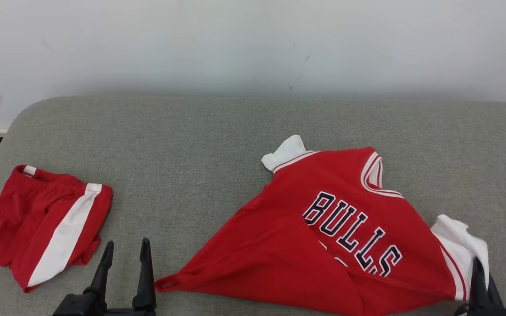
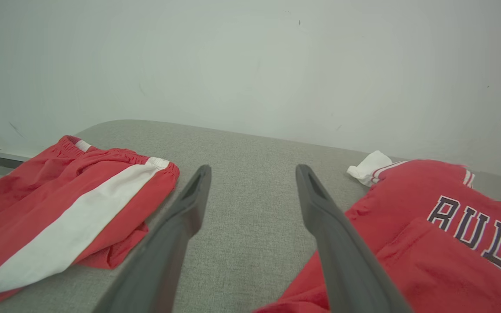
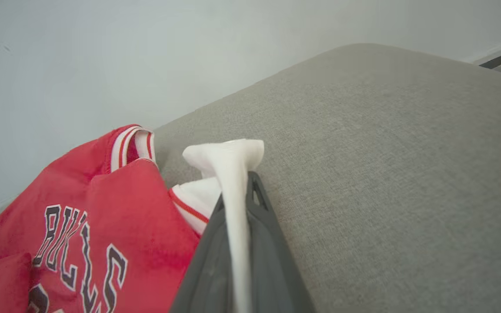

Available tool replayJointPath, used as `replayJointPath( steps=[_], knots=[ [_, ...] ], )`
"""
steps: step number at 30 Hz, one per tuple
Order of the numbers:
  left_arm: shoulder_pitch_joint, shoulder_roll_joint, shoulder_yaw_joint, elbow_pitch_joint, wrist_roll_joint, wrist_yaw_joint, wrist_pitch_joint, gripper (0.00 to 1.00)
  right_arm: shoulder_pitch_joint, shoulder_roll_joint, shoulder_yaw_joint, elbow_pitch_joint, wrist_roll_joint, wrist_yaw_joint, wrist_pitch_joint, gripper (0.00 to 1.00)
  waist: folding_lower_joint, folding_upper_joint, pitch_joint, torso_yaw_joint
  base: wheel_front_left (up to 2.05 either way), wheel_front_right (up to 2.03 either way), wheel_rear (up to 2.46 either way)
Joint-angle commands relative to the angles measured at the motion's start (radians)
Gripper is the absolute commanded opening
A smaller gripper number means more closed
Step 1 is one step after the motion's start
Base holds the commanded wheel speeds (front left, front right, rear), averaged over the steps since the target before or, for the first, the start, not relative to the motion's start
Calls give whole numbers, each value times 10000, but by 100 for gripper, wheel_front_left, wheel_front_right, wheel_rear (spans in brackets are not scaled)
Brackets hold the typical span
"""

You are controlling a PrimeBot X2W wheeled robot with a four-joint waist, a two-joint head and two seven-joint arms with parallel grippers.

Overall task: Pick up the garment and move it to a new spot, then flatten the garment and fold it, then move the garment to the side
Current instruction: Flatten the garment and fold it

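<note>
Shorts (image 1: 46, 224): red with a white side stripe, crumpled near the left edge of the grey worktop (image 1: 200, 145), well apart from the jersey (image 1: 279, 245).
Left hand (image 1: 127, 242): low at the near edge, just right of the shorts; fingers spread wide apart, gripping nothing, bare grey cloth between them.
Jersey: red, on the right half of the worktop, "BULLS" lettering face up and running diagonally; wrinkled, lower-left corner drawn to a point near the left hand, contact there not discernible.
Far sleeve (image 1: 286, 151): white, bunched at the jersey's upper-left corner, resting on the worktop.
Collar (image 1: 374, 175): red-and-white striped trim, at the jersey's far right corner.
Near sleeve (image 1: 457, 245): white, at the jersey's right edge; gathered into a narrow upright ridge in the right wrist view.
Right hand (image 3: 239, 187): at the near right; fingers pressed together, clamped on the near sleeve, white cloth pinched between them and sticking out past the tips.
Wall (image 1: 253, 44): pale, plain, directly behind the worktop.
</note>
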Motion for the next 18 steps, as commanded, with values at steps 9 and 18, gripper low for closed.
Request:
replayJointPath(
  steps=[9, 18],
  knots=[
    [191, 6, 116, 84, 109, -128, -34, 100, 1438, 877, -685, -811, -434, -20, -52, 100, 0, -1, -230, -157, 0, 0, 0],
    [400, 8, 138, 14, 248, -122, -34, 100, 1177, 829, -388, -2660, -1659, -20, -45, 100, 0, -1, -609, -299, 0, 0, 0]
  ],
)
